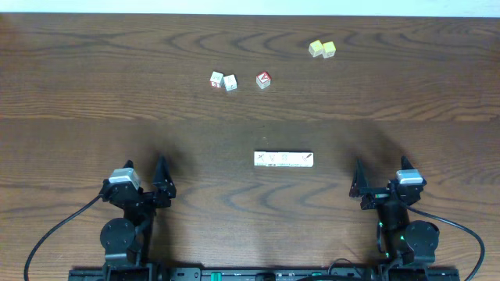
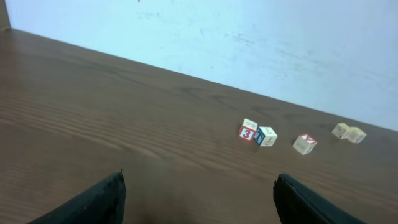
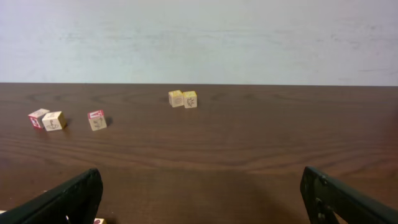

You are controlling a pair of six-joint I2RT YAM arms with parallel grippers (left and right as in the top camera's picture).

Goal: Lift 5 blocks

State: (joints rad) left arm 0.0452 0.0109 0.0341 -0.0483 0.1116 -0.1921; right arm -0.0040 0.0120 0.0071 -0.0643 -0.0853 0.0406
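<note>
though near blocks (image 1: pixel 230 82), red-faced cube (image 1: pixel 263 80) (yellow pair (image 1: pixel 321 49) beyond)

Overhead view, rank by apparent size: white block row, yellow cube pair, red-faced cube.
1. white block row: clearly the longest footprint.
2. yellow cube pair: two cubes side by side.
3. red-faced cube: a single cube.
One yellow cube alone looks about the same size as the red-faced one, so I would not rank those two.

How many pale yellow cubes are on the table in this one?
2. One yellow cube and a second yellow cube sit side by side on the far side of the table, right of the red-faced cube. None looks hidden from overhead.
</note>
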